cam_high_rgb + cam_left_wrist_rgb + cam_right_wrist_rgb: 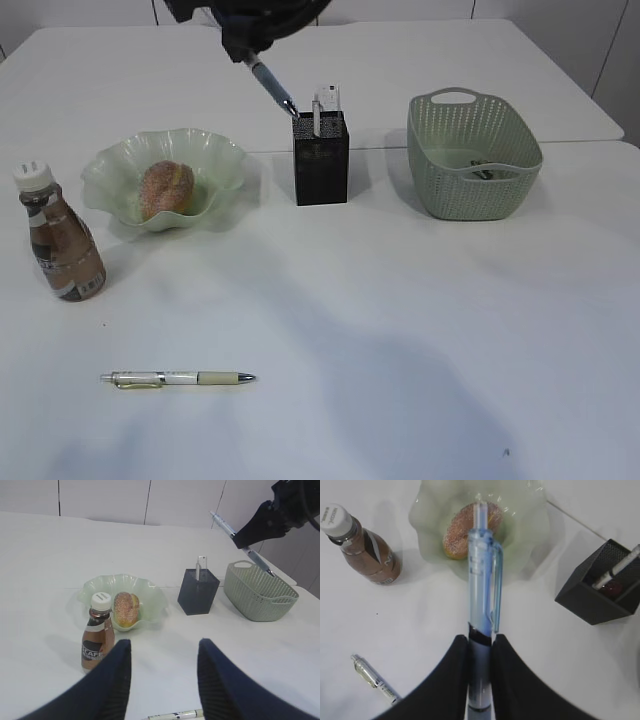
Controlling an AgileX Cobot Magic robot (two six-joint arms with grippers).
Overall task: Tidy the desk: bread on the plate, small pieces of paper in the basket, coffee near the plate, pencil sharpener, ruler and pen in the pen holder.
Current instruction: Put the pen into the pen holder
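My right gripper (480, 642) is shut on a blue pen (482, 590) and holds it slanted above the black pen holder (320, 158), tip near the holder's top left edge (272, 88). The holder has white items standing in it. Bread (166, 188) lies on the pale green plate (225, 160). The coffee bottle (60, 240) stands left of the plate. A second pen (178, 378) lies on the table in front. The green basket (472, 155) holds small pieces. My left gripper (162, 652) is open and empty, higher than the second pen (175, 714) and short of it.
The white table (400, 330) stretches in front of the objects. A seam between two tables runs behind the plate and holder. The basket stands right of the holder.
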